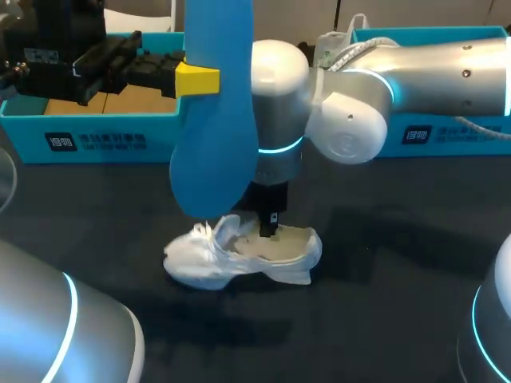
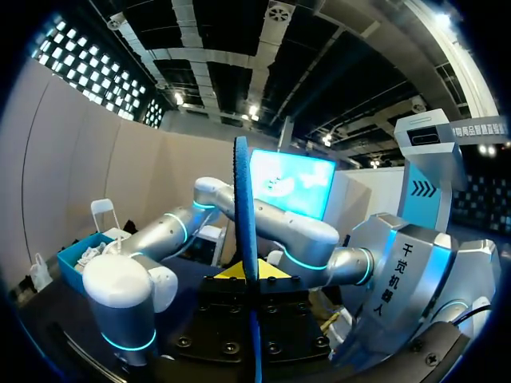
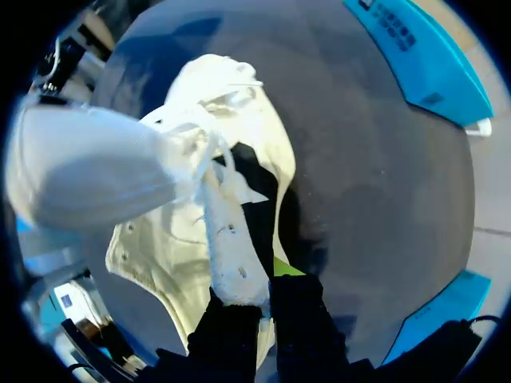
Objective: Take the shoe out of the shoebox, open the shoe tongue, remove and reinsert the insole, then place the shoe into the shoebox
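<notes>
1. While the left end effector grips the blue insole upright, the shoe lies on the worktop, toe toward 9 o'clock.
2. Right end effector is clamped on the shoe's opening edge.
3. Shoebox sits at 10 o'clock of the shoe.
4. Risk: the insole may buckle or miss the opening if that clamp slips or the shoe tips.

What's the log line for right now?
left gripper: shut on insole, in air | right gripper: shut on shoe | shoe: on table

Insole and right arm over shoe; free room along table front.
</notes>
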### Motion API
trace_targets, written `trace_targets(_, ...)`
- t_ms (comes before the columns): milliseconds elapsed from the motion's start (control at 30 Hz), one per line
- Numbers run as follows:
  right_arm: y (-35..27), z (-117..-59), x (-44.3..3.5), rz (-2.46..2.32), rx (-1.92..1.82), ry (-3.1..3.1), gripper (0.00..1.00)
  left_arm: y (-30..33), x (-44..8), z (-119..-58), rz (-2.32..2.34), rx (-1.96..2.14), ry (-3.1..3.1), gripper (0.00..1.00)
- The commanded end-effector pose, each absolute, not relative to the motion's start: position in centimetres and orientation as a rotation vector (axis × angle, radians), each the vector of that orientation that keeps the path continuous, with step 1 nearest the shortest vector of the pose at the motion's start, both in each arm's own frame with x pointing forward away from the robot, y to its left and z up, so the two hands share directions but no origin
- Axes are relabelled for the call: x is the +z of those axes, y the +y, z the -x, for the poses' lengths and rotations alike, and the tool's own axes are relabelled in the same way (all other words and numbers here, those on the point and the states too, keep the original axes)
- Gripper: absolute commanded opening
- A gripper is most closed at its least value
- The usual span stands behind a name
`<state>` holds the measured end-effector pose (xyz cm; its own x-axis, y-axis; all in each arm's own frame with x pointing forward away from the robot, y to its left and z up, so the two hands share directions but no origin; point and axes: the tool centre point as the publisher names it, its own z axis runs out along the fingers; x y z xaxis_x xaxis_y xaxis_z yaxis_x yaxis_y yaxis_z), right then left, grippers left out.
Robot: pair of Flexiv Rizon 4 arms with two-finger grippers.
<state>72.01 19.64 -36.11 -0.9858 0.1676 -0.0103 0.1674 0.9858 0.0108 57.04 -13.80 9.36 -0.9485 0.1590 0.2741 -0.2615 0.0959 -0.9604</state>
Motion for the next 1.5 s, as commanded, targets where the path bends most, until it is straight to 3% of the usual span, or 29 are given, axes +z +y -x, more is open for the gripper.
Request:
trace_targets(33, 19.2, -70.6, -34.0, -0.415, 0.029, 3.079, 0.00, -14.0, 9.3, -57.1, -0.100, 1.920, -2.071, 0.00)
trace_targets(267, 20.7, -68.6, -31.8, -0.907, 0.076, 2.929, 0.00, -14.0, 9.3, -57.1, -0.100, 1.920, -2.071, 0.00)
trace_targets(733, 21.2, -68.3, -31.4, -0.931, 0.066, 2.919, 0.00, -14.0, 9.3, -57.1, -0.100, 1.920, -2.071, 0.00)
trace_targets(1100, 20.1, -66.1, -31.4, -1.579, 0.163, 2.654, 0.00, -14.0, 9.3, -57.1, -0.100, 1.920, -2.071, 0.00)
trace_targets(1500, 19.2, -65.3, -32.4, -1.789, 0.213, 2.539, 0.00, -14.0, 9.3, -57.1, -0.100, 1.920, -2.071, 0.00)
